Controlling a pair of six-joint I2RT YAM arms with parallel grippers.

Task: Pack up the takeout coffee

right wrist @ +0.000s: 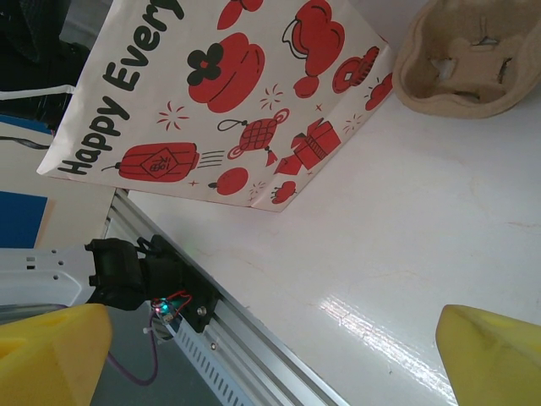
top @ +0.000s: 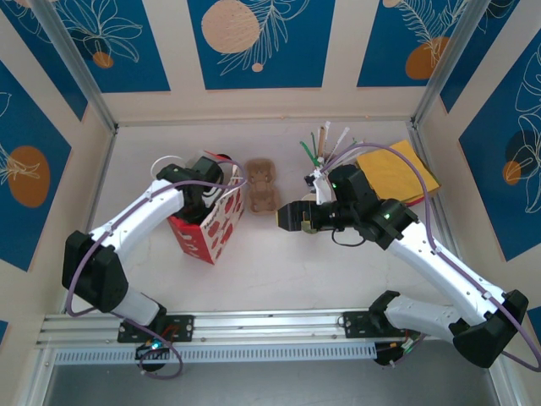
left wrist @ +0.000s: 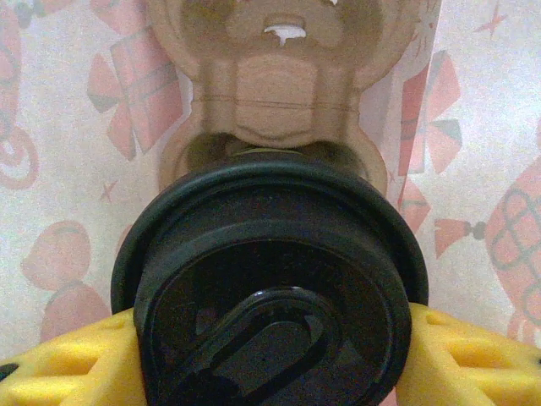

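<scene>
L jaws clamped on takeout coffee [left wrist: 270,296] just under its black lid, yellow pads [left wrist: 473,355] either side. Cup looks to be inside the paper bag [top: 210,230], walls all round. R jaws wide open, empty, over bench [top: 287,279] beside bag. We'd hold cup upright, lower straight till it seats, then release. R could steady bag wall w/o crushing it.
</scene>
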